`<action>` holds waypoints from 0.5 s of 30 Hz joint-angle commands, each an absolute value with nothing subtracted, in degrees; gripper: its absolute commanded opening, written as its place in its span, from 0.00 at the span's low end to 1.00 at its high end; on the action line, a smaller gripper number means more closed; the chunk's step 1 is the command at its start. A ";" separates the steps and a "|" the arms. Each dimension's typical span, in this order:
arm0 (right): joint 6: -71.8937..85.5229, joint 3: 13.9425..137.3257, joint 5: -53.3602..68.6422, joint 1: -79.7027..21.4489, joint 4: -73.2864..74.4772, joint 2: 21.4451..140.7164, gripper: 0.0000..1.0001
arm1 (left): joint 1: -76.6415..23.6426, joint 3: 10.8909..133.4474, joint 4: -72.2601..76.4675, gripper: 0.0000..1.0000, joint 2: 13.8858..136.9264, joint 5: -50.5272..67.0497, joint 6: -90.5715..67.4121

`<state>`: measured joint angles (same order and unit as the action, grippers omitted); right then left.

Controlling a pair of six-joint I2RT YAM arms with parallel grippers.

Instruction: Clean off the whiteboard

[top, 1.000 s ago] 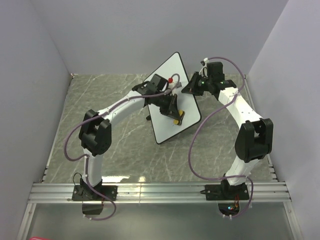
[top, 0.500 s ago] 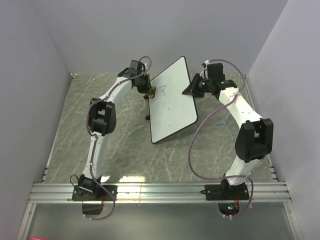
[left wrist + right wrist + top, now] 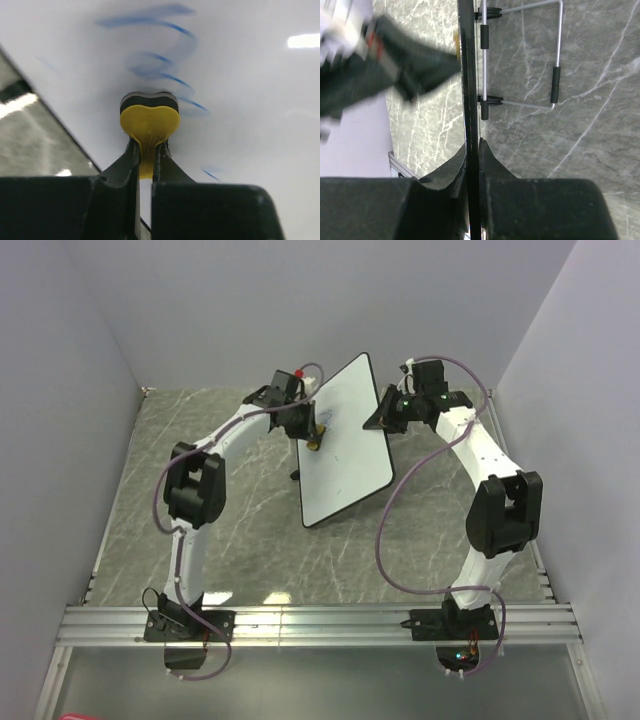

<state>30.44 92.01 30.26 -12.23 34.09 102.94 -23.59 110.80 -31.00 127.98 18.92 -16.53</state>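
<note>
While it stands tilted at the middle rear of the grey marbled desk, the whiteboard turns its white face toward the left arm. Blue scribbles mark that face near its upper left edge. Just below the scribbles in the left wrist view, a yellow eraser sets its dark pad against the face. It is pinched between the pressed-together fingers of the left tool. The right tool is clamped on the board's thin black rim, seen edge-on between its fingers, at the far right edge. Behind the board is its wire stand, with black sleeves. The left arm crosses the board's upper left corner, and in the right wrist view it is only a blur. Purple cables loop beside both arms. Plain walls enclose the desk, and an aluminium rail lines its near edge.
</note>
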 commanded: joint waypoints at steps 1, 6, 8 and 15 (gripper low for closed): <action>28.91 89.73 35.68 -18.46 45.80 109.16 0.00 | -32.33 104.87 -32.16 0.00 119.47 27.86 -13.80; 30.76 88.86 36.12 -18.46 44.47 109.86 0.00 | -41.03 102.13 -37.34 0.00 115.84 29.09 -11.78; 30.59 89.03 35.95 -18.46 44.74 109.95 0.00 | -43.67 102.83 -40.07 0.00 114.96 29.53 -11.78; 30.76 89.65 35.68 -18.54 44.91 109.86 0.00 | -45.88 95.55 -38.33 0.00 108.82 31.20 -15.29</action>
